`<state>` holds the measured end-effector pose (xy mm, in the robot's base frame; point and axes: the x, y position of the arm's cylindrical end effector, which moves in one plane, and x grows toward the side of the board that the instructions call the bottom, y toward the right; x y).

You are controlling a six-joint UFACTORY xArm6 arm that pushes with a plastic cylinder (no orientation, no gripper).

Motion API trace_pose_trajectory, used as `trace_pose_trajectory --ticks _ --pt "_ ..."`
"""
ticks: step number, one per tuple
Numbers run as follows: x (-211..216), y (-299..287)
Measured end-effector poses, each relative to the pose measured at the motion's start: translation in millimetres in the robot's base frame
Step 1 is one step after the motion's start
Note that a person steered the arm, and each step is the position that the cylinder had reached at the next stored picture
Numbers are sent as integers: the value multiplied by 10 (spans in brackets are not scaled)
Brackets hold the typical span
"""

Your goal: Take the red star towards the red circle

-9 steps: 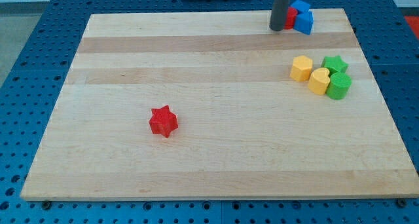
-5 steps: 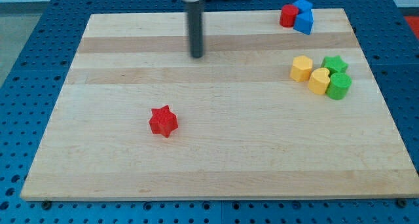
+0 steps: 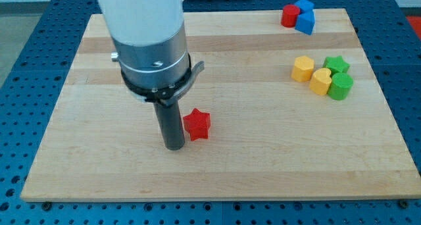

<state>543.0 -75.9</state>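
Note:
The red star (image 3: 197, 125) lies on the wooden board (image 3: 263, 159), left of its middle. My tip (image 3: 174, 146) stands just to the star's lower left, touching or almost touching it. The red circle (image 3: 290, 16) sits at the view's top right, against two blue blocks (image 3: 304, 17). The arm's white and grey body (image 3: 148, 41) fills the upper left and hides part of the board.
A cluster stands at the view's right: a yellow hexagon (image 3: 303, 68), a yellow heart (image 3: 321, 81), a green star (image 3: 337, 64) and a green round block (image 3: 341, 87). The board lies on a blue perforated table (image 3: 20, 67).
My tip swept from the top right beside the red circle, across the board, down to the star's lower left. The red star has shifted right.

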Motion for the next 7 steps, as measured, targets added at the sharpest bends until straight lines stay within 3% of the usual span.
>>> trace_pose_trajectory --ticks 1,3,4,5,6,7 --pt "-102 343" --pt "-1390 741" --pt "-1579 752" --pt "-1448 725" --pt "-1648 801" --pt "-2068 1245"
